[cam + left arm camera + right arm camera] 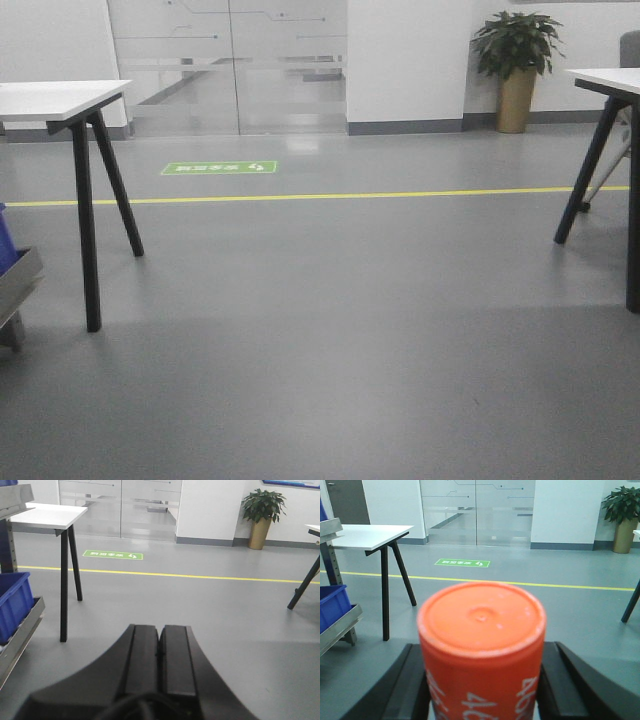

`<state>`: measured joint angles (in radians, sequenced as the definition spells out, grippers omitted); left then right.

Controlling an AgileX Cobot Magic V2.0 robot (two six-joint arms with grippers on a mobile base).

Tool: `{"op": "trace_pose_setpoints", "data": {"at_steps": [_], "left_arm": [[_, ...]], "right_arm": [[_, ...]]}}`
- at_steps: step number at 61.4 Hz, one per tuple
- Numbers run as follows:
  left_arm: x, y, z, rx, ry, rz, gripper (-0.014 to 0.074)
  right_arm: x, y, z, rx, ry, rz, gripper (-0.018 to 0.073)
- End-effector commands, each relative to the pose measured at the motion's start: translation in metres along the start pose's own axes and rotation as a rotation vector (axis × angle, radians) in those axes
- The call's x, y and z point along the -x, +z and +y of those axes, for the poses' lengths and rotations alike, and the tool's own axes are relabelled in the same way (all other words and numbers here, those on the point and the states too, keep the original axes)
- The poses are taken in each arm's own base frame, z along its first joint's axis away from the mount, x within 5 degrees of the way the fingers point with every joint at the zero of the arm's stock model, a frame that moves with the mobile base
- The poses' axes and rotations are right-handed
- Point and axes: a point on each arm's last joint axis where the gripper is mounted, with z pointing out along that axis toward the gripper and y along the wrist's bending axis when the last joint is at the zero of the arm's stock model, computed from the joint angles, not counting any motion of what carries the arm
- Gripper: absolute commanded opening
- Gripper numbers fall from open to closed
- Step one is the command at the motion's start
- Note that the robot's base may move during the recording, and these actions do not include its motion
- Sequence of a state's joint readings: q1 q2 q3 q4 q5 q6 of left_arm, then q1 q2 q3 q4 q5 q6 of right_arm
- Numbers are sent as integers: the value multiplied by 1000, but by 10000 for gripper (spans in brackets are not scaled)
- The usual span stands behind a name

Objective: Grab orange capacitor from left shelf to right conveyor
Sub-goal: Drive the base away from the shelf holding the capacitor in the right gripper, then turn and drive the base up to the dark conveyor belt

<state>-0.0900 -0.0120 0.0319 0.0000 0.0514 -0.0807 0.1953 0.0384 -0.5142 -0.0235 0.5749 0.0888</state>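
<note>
The right tool (482, 690) is pinching the orange capacitor (481, 630) upright, away from the shelf (337, 627) at far left. The left tool (160, 655) is pressed together, empty. The conveyor isn't in view, so swing right smoothly, keeping the cylinder vertical and the squeeze firm.

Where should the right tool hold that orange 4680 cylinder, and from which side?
Grip the orange cylindrical capacitor on its curved side wall, from two opposite sides, below the flat round cap. The right tool flanks it exactly so, black fingers either side.
</note>
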Motion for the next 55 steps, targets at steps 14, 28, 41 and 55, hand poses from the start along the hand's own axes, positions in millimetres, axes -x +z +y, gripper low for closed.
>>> {"op": "trace_pose_setpoints", "data": {"at_steps": [14,28,41,55], "left_arm": [[11,-2,-1,-8,1,-113,-105],[11,-2,-1,-8,1,-113,-105],[11,-2,-1,-8,1,-113,-105],[11,-2,-1,-8,1,-113,-105]], "right_arm": [[15,-1,1,-1,-13,-103,143],[15,-1,1,-1,-13,-103,143],[15,-1,1,-1,-13,-103,143],[15,-1,1,-1,-13,-102,143]]}}
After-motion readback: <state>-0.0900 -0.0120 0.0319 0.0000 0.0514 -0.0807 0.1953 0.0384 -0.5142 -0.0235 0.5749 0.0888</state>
